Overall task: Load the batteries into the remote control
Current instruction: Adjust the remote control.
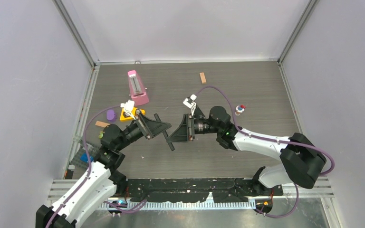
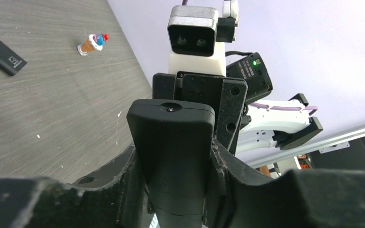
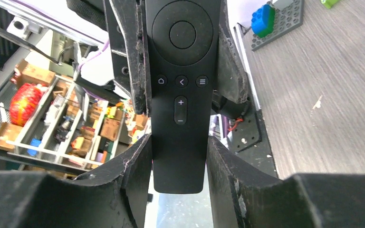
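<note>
The black remote control [image 1: 158, 118] hangs in mid-air between my two grippers, above the middle of the table. My left gripper [image 1: 160, 127] is shut on it; the left wrist view shows its plain back [image 2: 171, 142] clamped in that gripper [image 2: 176, 159]. My right gripper [image 1: 176, 134] is shut on the other end. The right wrist view shows the button face [image 3: 180, 71] running down into this gripper [image 3: 179, 145], with the left gripper's fingers [image 3: 128, 57] on it higher up. No batteries are in view.
A short black bar [image 2: 0, 50] lies flat on the table. A small figurine [image 1: 239, 110] stands at the right, a pink metronome [image 1: 137, 88] at the back left, a wooden block [image 1: 202, 77] at the back. A toy brick plate [image 3: 275, 21] sits by the left edge.
</note>
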Available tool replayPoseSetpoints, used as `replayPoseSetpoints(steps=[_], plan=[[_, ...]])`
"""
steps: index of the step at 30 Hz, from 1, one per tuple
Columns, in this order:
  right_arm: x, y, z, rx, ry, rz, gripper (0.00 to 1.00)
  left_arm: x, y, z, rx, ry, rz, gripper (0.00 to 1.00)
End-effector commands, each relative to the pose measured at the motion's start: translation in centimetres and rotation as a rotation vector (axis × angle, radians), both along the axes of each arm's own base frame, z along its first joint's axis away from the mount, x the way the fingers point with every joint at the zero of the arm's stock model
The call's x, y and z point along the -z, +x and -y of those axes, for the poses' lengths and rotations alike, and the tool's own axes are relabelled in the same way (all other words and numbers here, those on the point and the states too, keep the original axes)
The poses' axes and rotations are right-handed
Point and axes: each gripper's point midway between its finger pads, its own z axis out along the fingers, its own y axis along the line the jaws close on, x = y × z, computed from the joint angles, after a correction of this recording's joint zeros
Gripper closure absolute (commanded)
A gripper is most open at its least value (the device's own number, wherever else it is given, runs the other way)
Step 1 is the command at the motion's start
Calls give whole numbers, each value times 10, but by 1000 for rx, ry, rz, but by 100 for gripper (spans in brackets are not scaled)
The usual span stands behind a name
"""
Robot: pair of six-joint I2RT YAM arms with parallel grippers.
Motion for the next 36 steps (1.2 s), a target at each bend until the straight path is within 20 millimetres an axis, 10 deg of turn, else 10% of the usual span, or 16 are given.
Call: replayPoseSetpoints(steps=[1,5,13,22,36], plan=[[-10,3,-5,-1,10,30,74,-5,-2,1,6,-14,32,78],[-7,5,-3,26,-13,35,53,7,3,-2,-30,18,-15,100],[-4,26,16,258,-177,241,16,37,18,-28,-222,158,-167,100],[-20,35,32,540,-392,571,16,49,20,-47,-335,209,-269,100],[24,21,-31,497,-628,693,34,50,15,-45,-312,193,-290,100]])
